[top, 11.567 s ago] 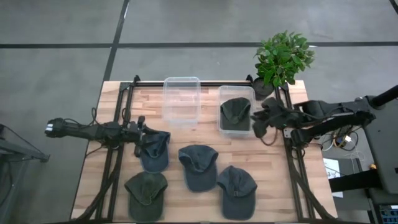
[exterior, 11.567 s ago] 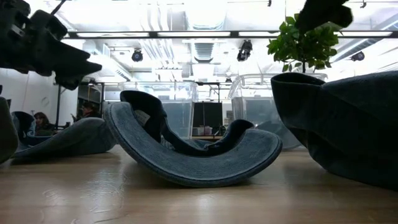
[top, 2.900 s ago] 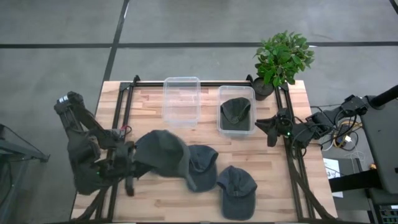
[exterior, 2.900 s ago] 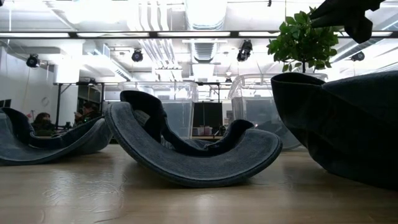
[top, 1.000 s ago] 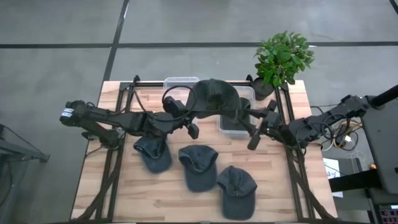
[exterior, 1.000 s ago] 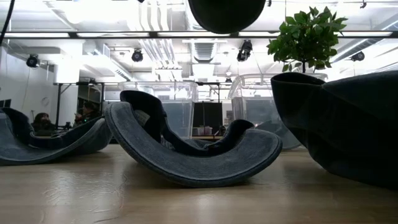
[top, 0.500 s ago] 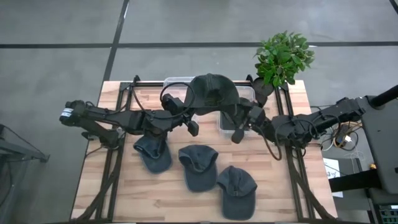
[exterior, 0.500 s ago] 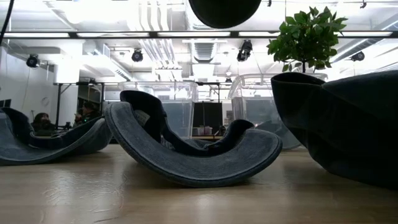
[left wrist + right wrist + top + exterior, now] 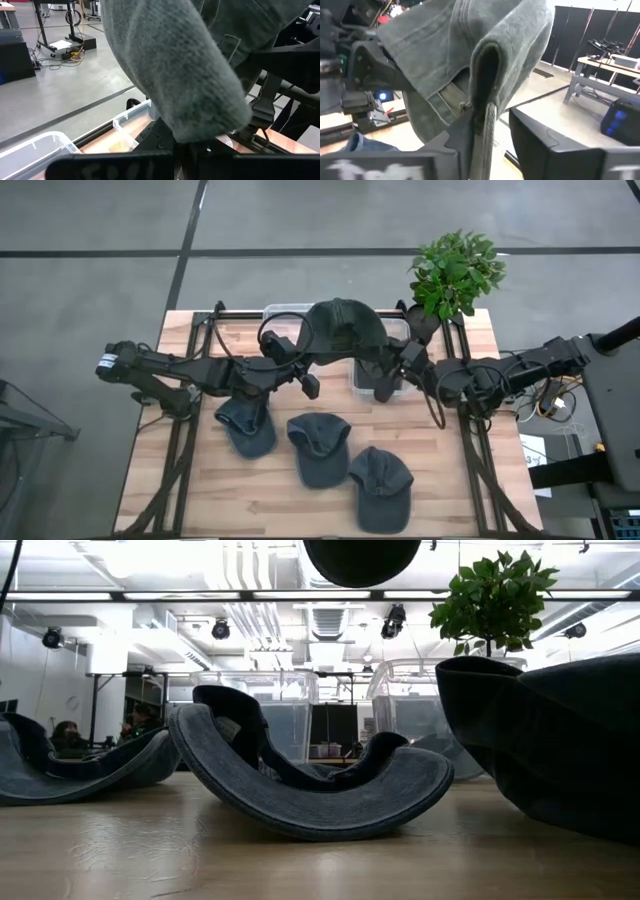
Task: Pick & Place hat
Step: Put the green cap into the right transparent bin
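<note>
A dark grey-green hat (image 9: 342,328) hangs high over the two clear containers at the table's far side. Its underside shows at the top of the low view (image 9: 362,560). My left gripper (image 9: 305,362) is shut on it from the table's left. My right gripper (image 9: 385,380) has come in level from the right and is open. Its fingers (image 9: 532,137) stand on either side of the hat's hanging rim (image 9: 485,90), and a gap still shows beside the rim. Three more hats (image 9: 320,445) lie on the table. My left gripper pinches the hat's lower edge (image 9: 186,134) between its two fingers, coming level from the table's left. The cloth bulges up and over the fingers, so the exact place of contact is hidden. The hat is lifted clear of the table and the containers.
The right clear container (image 9: 398,332) holds another hat (image 9: 366,378); the left clear container (image 9: 285,315) stands beside it. A potted plant (image 9: 455,272) stands at the far right corner. Black frame rails (image 9: 190,380) run along both table sides.
My right gripper has moved toward the table's left and a little up, closing in on the lifted hat until the hat's rim stands between its fingers. The left gripper and the hat have moved up.
</note>
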Tool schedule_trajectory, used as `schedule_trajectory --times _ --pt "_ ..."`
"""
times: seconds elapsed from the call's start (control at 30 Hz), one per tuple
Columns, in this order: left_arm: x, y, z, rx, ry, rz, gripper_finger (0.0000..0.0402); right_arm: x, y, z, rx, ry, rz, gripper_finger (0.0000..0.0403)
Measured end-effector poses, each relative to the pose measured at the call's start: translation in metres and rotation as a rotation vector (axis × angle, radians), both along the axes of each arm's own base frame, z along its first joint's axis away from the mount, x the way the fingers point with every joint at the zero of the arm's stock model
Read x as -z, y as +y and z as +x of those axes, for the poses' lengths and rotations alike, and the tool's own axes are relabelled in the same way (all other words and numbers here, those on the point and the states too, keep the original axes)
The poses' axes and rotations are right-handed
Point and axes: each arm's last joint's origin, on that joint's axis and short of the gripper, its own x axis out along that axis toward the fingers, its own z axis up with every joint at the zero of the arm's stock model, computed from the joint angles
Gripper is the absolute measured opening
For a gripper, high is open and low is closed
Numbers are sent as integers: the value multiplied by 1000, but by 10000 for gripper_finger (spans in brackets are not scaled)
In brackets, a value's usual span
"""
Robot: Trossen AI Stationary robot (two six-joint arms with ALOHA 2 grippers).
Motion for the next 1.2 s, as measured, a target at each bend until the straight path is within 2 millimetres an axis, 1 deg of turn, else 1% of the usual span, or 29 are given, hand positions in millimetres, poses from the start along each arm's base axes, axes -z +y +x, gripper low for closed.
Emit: schedule_trajectory --times 0.23,0.27,0.53,0.9,1.0,1.2 --pt "-1 0 0 7 -23 -26 2 -2 -1 -3 0 -8 1 22" --pt "0 -1 0 17 -25 -32 3 -2 -1 -3 0 -6 -1 16" --pt "0 -1 1 44 -34 -57 26 -2 -2 -3 10 -21 18 11" --pt "1 -4 2 175 -13 -82 32 -2 -5 -8 19 -37 60 10" --pt "3 -2 2 206 15 -88 32 0 -5 -8 20 -31 75 9" --pt "7 4 2 216 55 -93 32 1 -5 -8 22 -31 86 9"
